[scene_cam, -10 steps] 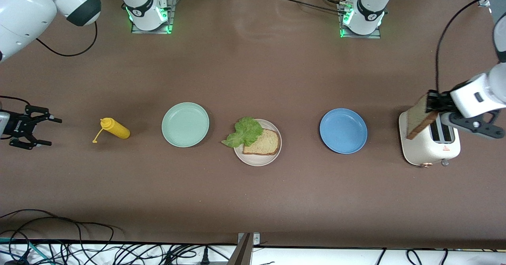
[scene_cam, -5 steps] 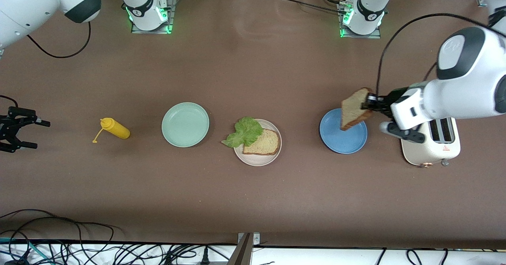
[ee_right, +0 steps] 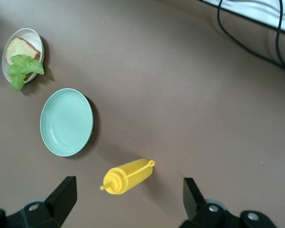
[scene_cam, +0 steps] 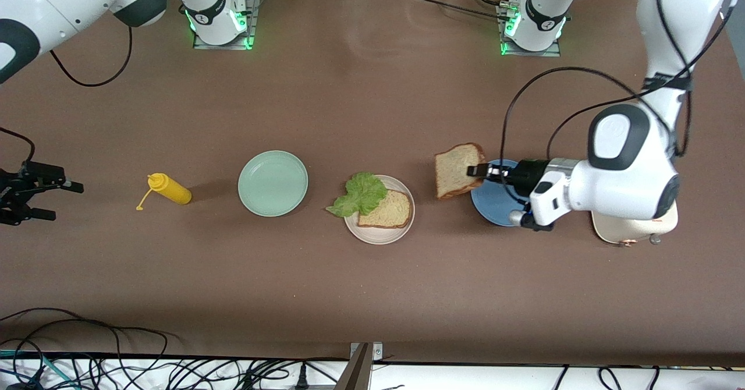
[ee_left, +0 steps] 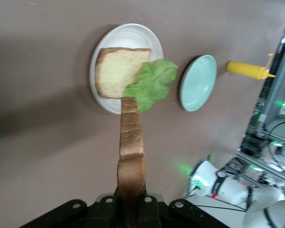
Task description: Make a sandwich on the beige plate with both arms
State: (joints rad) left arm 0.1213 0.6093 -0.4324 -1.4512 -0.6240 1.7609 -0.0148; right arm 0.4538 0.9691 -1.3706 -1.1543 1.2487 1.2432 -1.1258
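The beige plate holds one bread slice with a green lettuce leaf lying partly on it and hanging over the rim. My left gripper is shut on a second bread slice, held in the air over the table between the beige plate and the blue plate. In the left wrist view the held slice stands edge-on between the fingers, with the plate, bread and lettuce past it. My right gripper is open and empty, at the right arm's end of the table.
A mint-green plate lies beside the beige plate toward the right arm's end. A yellow squeeze bottle stands upright past it, also in the right wrist view. A white toaster shows partly under the left arm. Cables lie along the front edge.
My left gripper has carried the bread slice from the toaster, over the blue plate, toward the beige plate. The right gripper stayed at its end of the table, rising higher.
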